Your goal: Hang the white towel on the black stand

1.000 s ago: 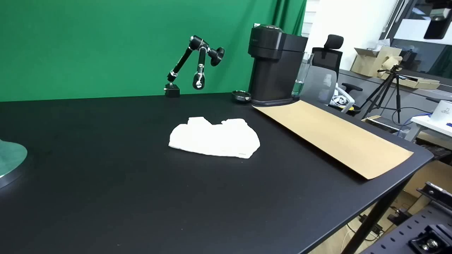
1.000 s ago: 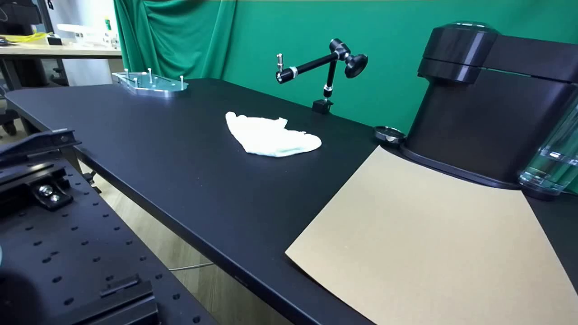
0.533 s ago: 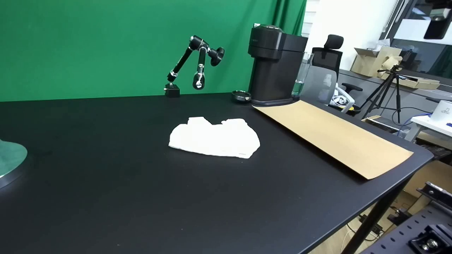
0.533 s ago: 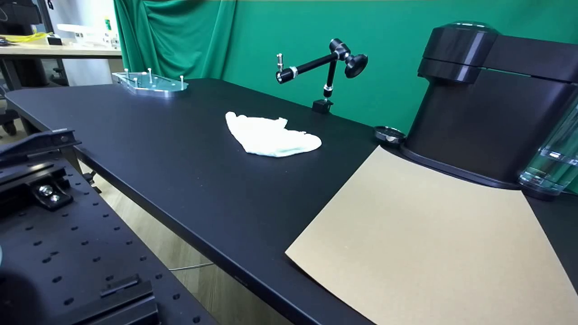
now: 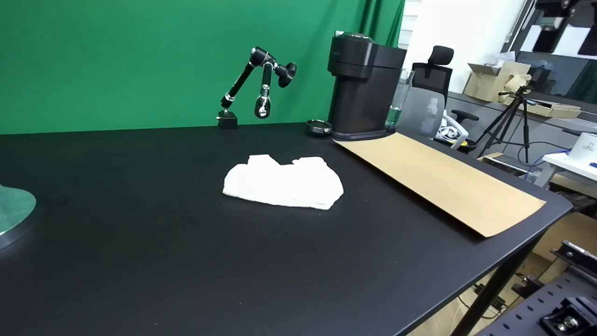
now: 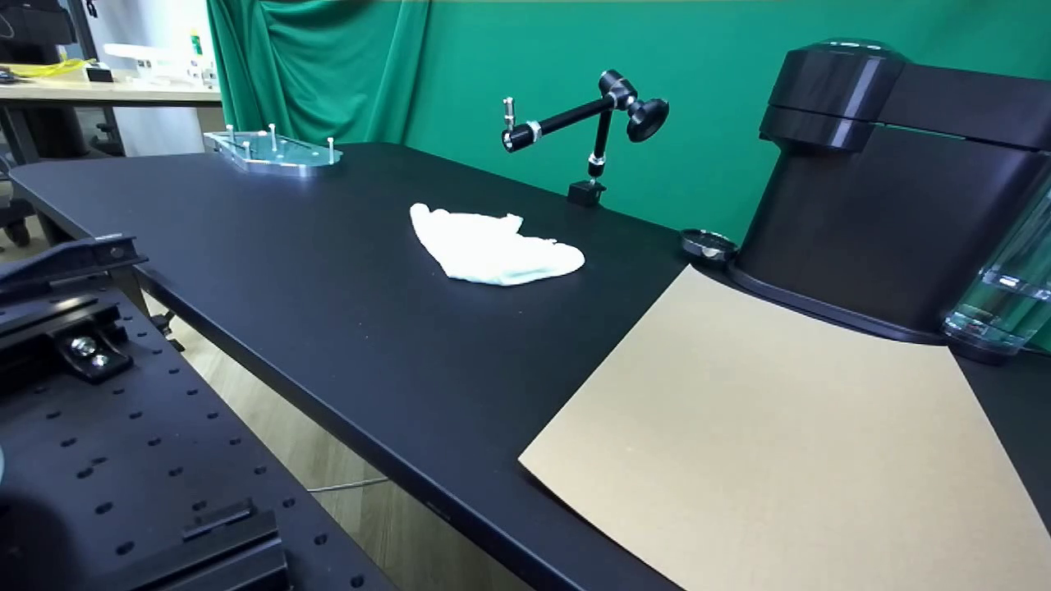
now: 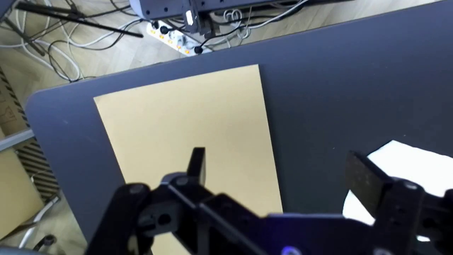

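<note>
The white towel [image 5: 282, 183] lies crumpled flat on the black table in both exterior views [image 6: 493, 249]. The black stand [image 5: 262, 58] is a jointed arm on a small block base, standing behind the towel near the green curtain; it also shows in an exterior view [image 6: 566, 119]. In the wrist view my gripper [image 7: 277, 168] is wide open with nothing between its fingers, high above the table. The towel [image 7: 421, 166] shows partly behind the right finger, cut by the frame edge. Dark arm or gripper parts [image 5: 555, 8] show at the top right corner of an exterior view.
A tan sheet [image 5: 447, 182] lies on the table [image 5: 186, 261], right of the towel. A black coffee machine [image 6: 903, 222] with a clear tank and a small round black dish [image 6: 708, 245] stand by the curtain. A clear plate with pegs [image 6: 279, 156] sits at the far end.
The dark arm parts at the top right corner of an exterior view have shifted left and further into the picture. The towel and the stand have not moved.
</note>
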